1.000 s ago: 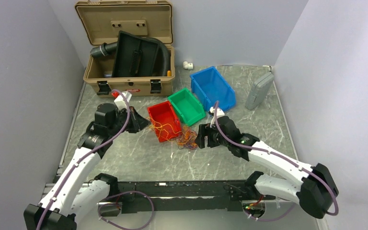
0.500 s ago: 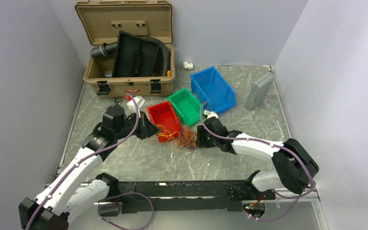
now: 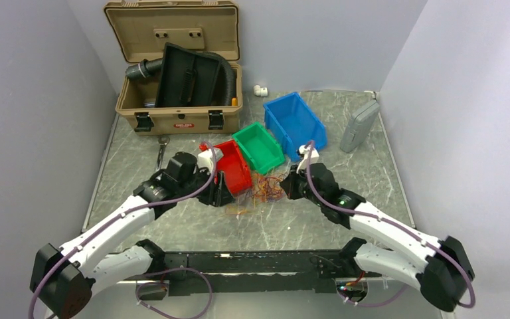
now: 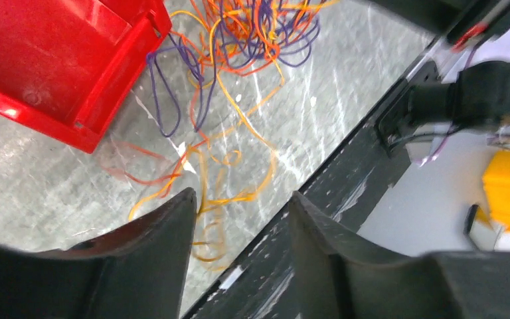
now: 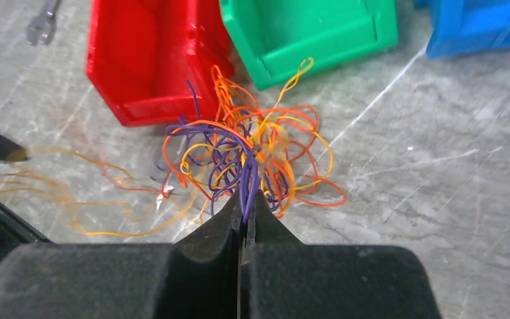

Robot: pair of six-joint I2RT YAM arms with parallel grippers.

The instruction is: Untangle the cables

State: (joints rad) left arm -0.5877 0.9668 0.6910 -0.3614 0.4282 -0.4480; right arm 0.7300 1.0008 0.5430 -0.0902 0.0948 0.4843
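Observation:
The cables are a small tangle of thin orange, red and purple wires on the table, in front of the red bin. In the right wrist view the tangle lies just beyond my right gripper, which is shut on a few purple strands. My left gripper sits to the tangle's left, by the red bin's near corner. In the left wrist view it is open, with loose orange strands trailing on the table between its fingers, pinched by neither. The main tangle lies farther off.
A green bin and a blue bin stand right of the red one. At the back left is an open tan toolbox holding a black hose. A wrench, a grey case and the black front rail are nearby.
My left arm has swung right to the red bin's near corner and its jaws have opened. My right gripper has closed on purple strands at the tangle's right side.

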